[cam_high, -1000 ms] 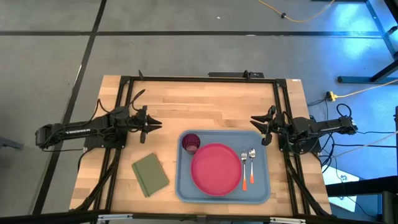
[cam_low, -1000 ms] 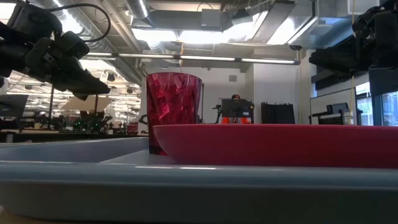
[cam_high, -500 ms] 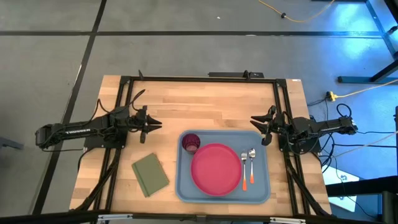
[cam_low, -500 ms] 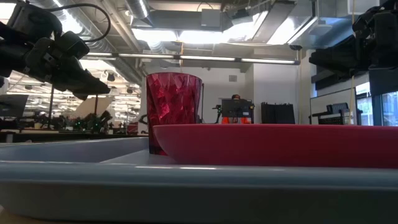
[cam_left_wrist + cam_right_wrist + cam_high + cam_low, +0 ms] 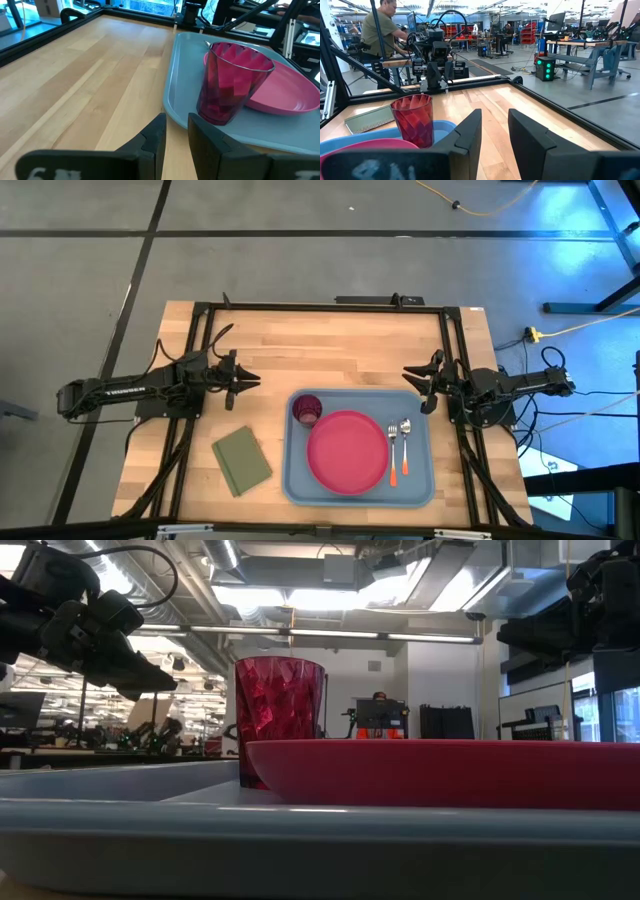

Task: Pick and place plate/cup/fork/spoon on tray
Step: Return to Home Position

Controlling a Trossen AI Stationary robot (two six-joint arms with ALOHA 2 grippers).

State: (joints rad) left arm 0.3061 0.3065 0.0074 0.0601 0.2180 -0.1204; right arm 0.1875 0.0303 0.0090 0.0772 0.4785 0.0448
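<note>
The light-blue tray [image 5: 296, 480] lies on the table's near right part. On it the magenta-pink plate [image 5: 347, 451] lies flat in the middle. The dark-red cup [image 5: 307, 410] stands upright in the tray's far left corner and also shows in the left wrist view [image 5: 231, 80]. The fork [image 5: 393, 448] and the spoon [image 5: 405, 442] lie side by side right of the plate, orange ends toward the near edge. My left gripper [image 5: 256, 380] hovers left of the tray, empty, its fingers a narrow gap apart [image 5: 176, 117]. My right gripper [image 5: 406, 372] hovers beyond the tray's far right corner, empty, its fingers also narrowly apart [image 5: 495, 112].
An olive-green square [image 5: 242, 460] lies flat on the table left of the tray. Black frame rails [image 5: 320, 307] run along the table's far and side edges. A person [image 5: 382, 25] stands behind the left arm, beyond the table. Bare wood [image 5: 330, 350] stretches between the grippers.
</note>
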